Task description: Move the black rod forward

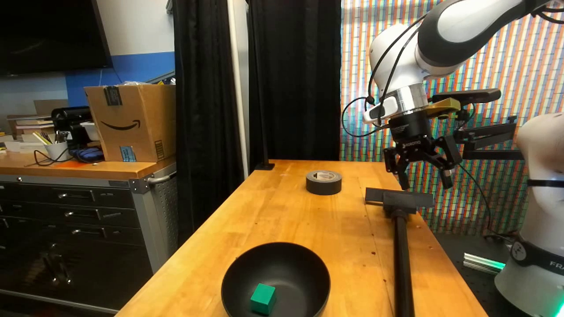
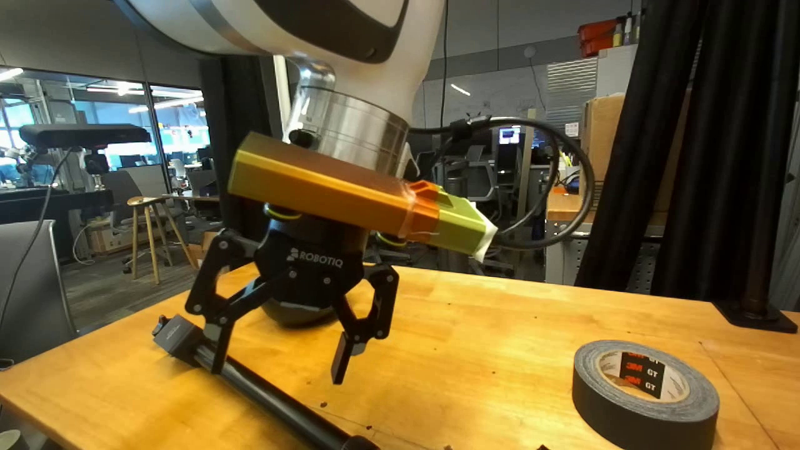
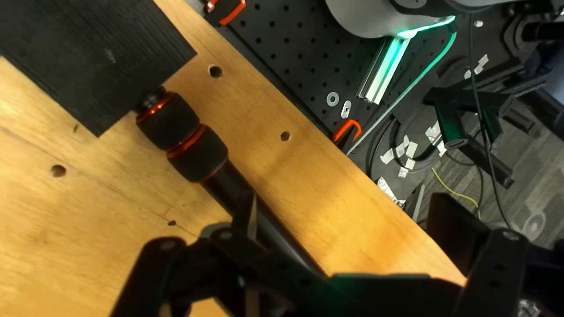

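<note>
I see the gripper (image 2: 279,371) gaping wide, lower left in an exterior view, apparently above the black rod (image 2: 270,398).

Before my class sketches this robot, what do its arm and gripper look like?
The arm is white and dark grey, with rounded sections and a shiny metal ring toward its end. Dark cables loop beside it. The gripper is black, with jointed fingers and white ROBOTIQ lettering; above it sits an angular orange and yellow-green housing.
</note>
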Robot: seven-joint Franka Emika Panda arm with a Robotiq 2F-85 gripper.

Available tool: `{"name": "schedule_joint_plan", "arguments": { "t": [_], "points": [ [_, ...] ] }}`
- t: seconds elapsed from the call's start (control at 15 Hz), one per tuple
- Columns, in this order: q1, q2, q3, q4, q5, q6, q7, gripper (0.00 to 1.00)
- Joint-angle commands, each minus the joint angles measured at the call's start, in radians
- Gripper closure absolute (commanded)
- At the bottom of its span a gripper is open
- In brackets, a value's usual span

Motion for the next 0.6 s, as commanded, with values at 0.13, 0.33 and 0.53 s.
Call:
{"name": "schedule_joint_plan", "arguments": {
  "t": [0.13,0.33,0.53],
  "points": [
    [0.050,0.018,0.058,0.017,0.005,-0.001,-0.123,0.00],
    [0.075,0.030,0.086,0.028,0.005,0.006,-0.176,0.00],
    [0.090,0.061,0.102,0.045,0.011,0.025,-0.207,0.00]
  ]
}}
